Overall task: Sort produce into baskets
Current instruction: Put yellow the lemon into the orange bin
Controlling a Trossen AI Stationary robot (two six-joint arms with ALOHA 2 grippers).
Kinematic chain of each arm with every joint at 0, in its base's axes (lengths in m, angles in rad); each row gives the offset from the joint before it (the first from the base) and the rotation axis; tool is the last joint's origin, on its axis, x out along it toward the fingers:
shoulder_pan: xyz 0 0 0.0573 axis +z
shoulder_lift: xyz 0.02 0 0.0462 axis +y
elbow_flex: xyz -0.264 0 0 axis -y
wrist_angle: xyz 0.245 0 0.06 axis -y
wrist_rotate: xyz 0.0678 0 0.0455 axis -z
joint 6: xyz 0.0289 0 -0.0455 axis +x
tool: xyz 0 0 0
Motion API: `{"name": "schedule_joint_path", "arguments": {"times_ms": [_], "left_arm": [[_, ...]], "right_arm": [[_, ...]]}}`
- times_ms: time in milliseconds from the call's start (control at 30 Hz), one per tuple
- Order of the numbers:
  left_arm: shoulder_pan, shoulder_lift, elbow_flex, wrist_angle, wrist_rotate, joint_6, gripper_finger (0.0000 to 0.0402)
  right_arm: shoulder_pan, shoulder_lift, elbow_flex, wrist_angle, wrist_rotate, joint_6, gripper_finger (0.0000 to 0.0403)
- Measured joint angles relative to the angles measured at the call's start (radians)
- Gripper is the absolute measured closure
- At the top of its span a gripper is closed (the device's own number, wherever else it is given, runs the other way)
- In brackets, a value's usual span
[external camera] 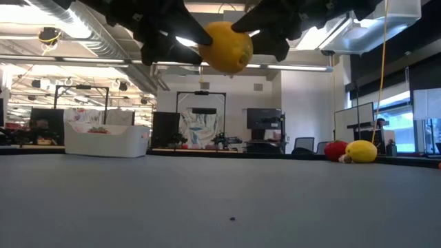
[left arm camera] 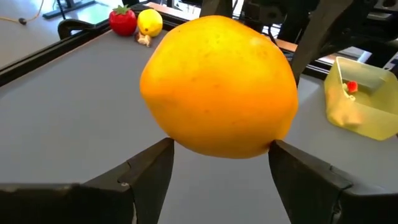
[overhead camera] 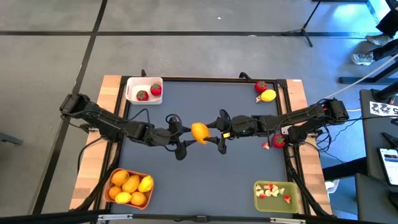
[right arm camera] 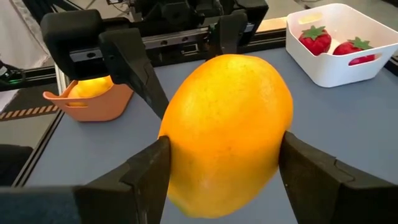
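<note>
We are seeing two dark, near-black arms built of chunky jointed segments, the left arm point(overhead camera: 106, 124) and the right arm point(overhead camera: 298, 119), each trailing thin black cables that are looping off the links and down toward the table frame. The right arm is showing a small yellow marking and a pale patch near its wrist, while the left is staying plain black along its length. The left gripper point(left arm camera: 219, 163) and the right gripper point(right arm camera: 222, 163) are each ending in two flat, matte black fingers point(left arm camera: 144, 175) with angular, wedge-shaped tips and squared housings behind
</note>
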Motion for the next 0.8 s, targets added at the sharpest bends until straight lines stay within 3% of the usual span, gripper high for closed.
{"name": "schedule_joint_path", "arguments": {"times_ms": [433,533,600,800], "left_arm": [[-0.013,-0.001,0.000,0.000,-0.018,0.091,0.0139],[-0.016,-0.001,0.000,-0.008,0.069,0.167,0.0120],[-0.009,-0.001,0.000,-0.008,0.112,0.133,0.0109],[0.019,-0.002,0.004,-0.048,0.106,0.012,0.0100]], "right_arm": [[0.001,0.000,0.000,0.002,0.010,-0.018,0.0150],[0.003,0.000,0.000,0.000,-0.008,-0.014,0.0150],[0.005,0.000,0.000,-0.001,-0.010,-0.014,0.0150],[0.001,0.000,0.001,0.005,0.002,-0.015,0.0150]]}}
